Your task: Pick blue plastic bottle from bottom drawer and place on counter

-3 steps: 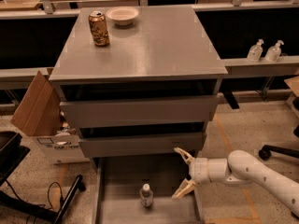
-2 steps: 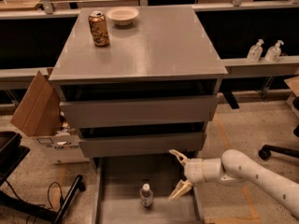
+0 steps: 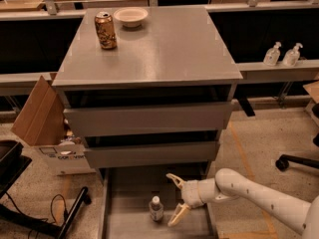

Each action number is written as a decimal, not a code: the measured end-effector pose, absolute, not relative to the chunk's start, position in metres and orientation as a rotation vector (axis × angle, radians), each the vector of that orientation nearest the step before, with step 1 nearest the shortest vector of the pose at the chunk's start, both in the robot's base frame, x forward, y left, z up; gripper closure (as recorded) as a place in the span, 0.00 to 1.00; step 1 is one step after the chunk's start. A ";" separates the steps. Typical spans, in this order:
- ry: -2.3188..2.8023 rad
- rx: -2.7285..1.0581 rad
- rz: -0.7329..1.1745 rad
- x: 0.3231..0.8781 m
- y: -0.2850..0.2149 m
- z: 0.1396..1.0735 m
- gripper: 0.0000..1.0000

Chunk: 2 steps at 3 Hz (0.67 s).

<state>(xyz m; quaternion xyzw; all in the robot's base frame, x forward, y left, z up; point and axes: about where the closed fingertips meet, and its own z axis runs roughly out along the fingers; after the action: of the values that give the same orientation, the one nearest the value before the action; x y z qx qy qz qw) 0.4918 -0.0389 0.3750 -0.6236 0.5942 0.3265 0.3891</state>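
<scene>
Claw [image 3: 175, 198] spread wide over the pulled-out bottom drawer [image 3: 130, 192], its two pale fingers splayed one above the other and holding nothing. The white arm [image 3: 251, 194] reaches in from the lower right, where the frame edge cuts it off.

The blue plastic bottle [image 3: 156, 209] stands upright on the drawer floor just left of the lower finger [image 3: 177, 216]. Whether the two touch is hard to make out. Its white cap shows, but its label cannot be read. The drawer's front end runs out of the bottom of the frame.

Above it, two more grey drawers [image 3: 149, 119] sit slightly open, their insides lost in shadow.

On the table [image 3: 164, 54], the cabinet's flat grey top, a gold-brown drink can [image 3: 105, 30] stands near the far left corner. A shallow pale bowl [image 3: 131, 17] sits just behind it and to the right, apart from it.

Two pump-top bottles [image 3: 282, 54] stand side by side on a narrow ledge at right. An open cardboard box [image 3: 42, 114] leans at the cabinet's left, its contents mostly hidden. A dark object at the lower left and a chair base [image 3: 294, 161] at right are both cropped by the frame.
</scene>
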 end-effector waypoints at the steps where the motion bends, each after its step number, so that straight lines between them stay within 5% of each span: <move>1: 1.495 -1.623 0.847 0.488 -0.026 0.343 0.00; 2: 1.466 -1.606 0.907 0.497 -0.018 0.297 0.00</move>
<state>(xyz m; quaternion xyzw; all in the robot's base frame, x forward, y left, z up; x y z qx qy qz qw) 0.4974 -0.0179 0.2974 -0.6296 0.5748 0.3556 0.3830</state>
